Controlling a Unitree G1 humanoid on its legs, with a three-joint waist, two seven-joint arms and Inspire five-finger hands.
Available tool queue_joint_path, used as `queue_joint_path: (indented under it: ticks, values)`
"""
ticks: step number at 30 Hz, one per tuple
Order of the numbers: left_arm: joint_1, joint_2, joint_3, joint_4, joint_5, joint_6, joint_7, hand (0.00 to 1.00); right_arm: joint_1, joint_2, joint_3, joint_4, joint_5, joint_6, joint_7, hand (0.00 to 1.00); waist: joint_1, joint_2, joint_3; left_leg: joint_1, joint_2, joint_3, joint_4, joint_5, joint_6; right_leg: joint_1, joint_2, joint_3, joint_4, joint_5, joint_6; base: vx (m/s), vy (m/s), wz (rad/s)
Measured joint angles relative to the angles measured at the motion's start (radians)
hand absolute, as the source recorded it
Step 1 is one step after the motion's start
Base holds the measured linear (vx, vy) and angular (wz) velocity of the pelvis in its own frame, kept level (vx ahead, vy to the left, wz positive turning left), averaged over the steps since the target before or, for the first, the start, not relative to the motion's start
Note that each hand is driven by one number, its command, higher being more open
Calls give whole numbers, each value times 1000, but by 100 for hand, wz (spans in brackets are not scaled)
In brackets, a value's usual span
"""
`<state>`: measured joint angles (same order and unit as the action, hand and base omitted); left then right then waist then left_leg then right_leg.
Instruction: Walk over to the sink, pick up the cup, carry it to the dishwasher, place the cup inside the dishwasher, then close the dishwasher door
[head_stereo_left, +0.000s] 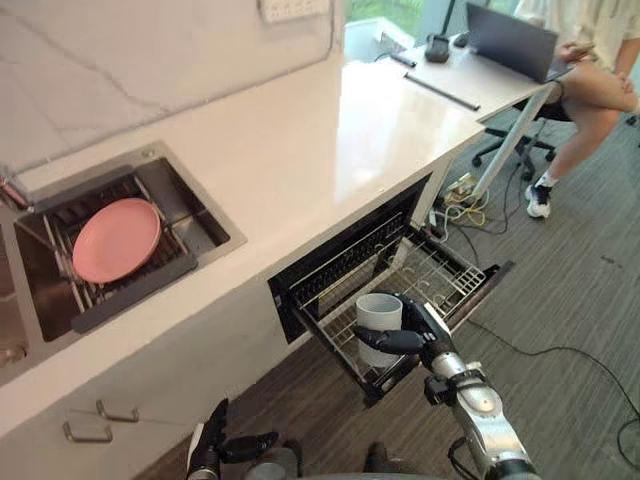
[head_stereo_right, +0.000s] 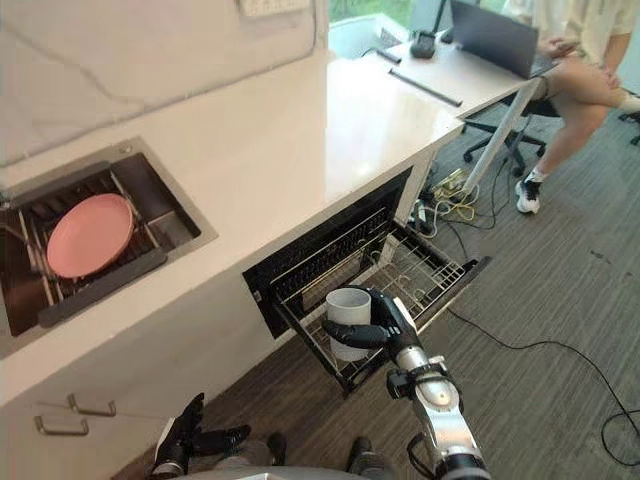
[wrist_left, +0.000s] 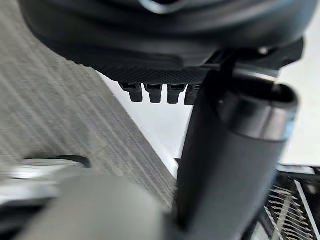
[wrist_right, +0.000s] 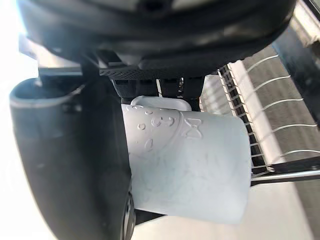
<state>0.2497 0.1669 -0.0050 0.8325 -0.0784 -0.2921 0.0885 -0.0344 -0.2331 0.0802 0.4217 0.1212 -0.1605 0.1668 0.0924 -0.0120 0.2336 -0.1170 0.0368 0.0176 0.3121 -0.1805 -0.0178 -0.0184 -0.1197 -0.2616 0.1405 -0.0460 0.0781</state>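
The right hand (head_stereo_left: 420, 335) is low in the middle of the picture. Its thumb and fingers are curled round the white cup (head_stereo_left: 378, 320), so it is gripping the cup. The cup stands upright at the near corner of the wire rack (head_stereo_left: 440, 275). I cannot tell if the cup's bottom touches the wires. The silver arm comes up from the bottom right edge to the hand.

The rack is pulled out of the dishwasher (head_stereo_left: 340, 262), a dark opening under the pale counter (head_stereo_left: 300, 140).

The left hand (head_stereo_left: 210, 445) hangs at the bottom left with loose fingers and holds nothing.

At the left, the sink (head_stereo_left: 195, 212) is set in the counter, with a pink plate (head_stereo_left: 116, 239) inside.

The floor (head_stereo_left: 580, 300) is grey and striped. At the upper right, a person (head_stereo_left: 590, 90) sits by a desk (head_stereo_left: 480, 85) with a laptop (head_stereo_left: 510, 40).
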Motion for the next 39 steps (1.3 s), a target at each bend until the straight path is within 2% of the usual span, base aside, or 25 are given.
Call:
queue_joint_path:
  ticks: [4, 11, 19, 22, 27, 39]
  values:
    - [-78, 17, 8, -10, -1, 1, -1, 100, -137, -25, 13, 5, -9, 14, -58, 0, 33, -3, 83, -105, 9, -11, 96, -27, 15, -68, 4, -12, 37, 4, -8, -134, 41, 10]
    - [-172, 32, 9, -35, -23, 1, 0, 100, -347, -114, 9, 31, -9, 28, -94, 0, 53, -10, 184, -266, 12, -21, 201, -27, 27, -229, -8, -15, 152, -14, -14, -70, 21, 3]
    - [-232, -8, 36, -64, -67, 2, -2, 100, -423, -124, 7, 27, -9, 154, -73, 0, 72, -16, 207, -460, 40, 2, 398, -93, 28, -448, -48, -31, 451, -148, -35, -64, -25, 7]
    - [-233, -14, 49, -85, -67, 0, -1, 100, -431, -126, 6, 19, -9, 170, -63, 0, 72, -19, 213, -503, 50, 5, 444, -107, 27, -495, -59, -36, 515, -173, -43, -63, -32, 0]
    - [-240, -26, 62, -90, -81, -5, -2, 100, -462, -140, 7, 22, -11, 179, -64, 0, 69, -21, 214, -549, 55, 15, 480, -112, 25, -556, -82, -44, 582, -195, -56, -45, -37, -2]
    - [-240, -26, 59, -92, -130, -7, -1, 100, -560, -137, 26, 178, -92, 195, -81, 0, 63, -21, 214, -555, 77, 61, 450, -92, 17, -572, -102, -62, 581, -199, -65, -8, -29, 3]
